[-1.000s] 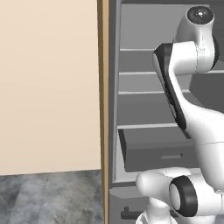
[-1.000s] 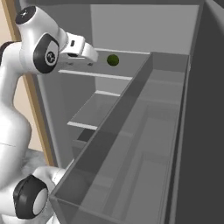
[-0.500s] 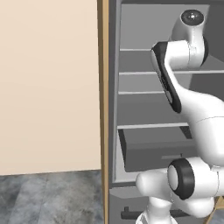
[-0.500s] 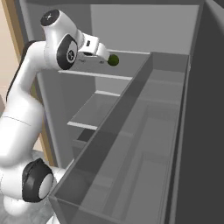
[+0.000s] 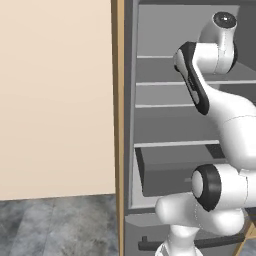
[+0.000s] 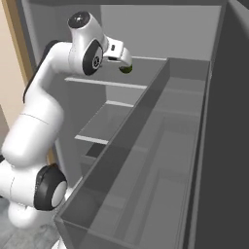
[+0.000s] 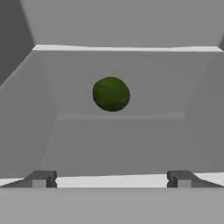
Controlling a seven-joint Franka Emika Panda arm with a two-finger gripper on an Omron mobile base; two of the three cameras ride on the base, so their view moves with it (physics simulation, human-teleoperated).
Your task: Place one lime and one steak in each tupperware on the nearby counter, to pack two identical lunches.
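Change: we have pushed our arm further into the fridge (image 6: pixel 146 121).
Claw (image 7: pixel 111 178): jaws wide apart, holding nothing.
Lime (image 7: pixel 111 94): on the upper shelf (image 7: pixel 118 140), straight ahead.
Meaning: we judge it nearly within reach.

my arm (image 6: pixel 44 121): white, dark joints | lime (image 7: pixel 111 94): dark mottled green | fridge shelves (image 5: pixel 172 106): plain grey | cabinet panel (image 5: pixel 55 95): pale beige, tan wood edge | floor (image 5: pixel 55 225): grey marbled

An open grey fridge (image 5: pixel 165 125) (several bare shelves (image 6: pixel 104 124)) stands beside a beige cabinet panel (image 5: pixel 55 100).
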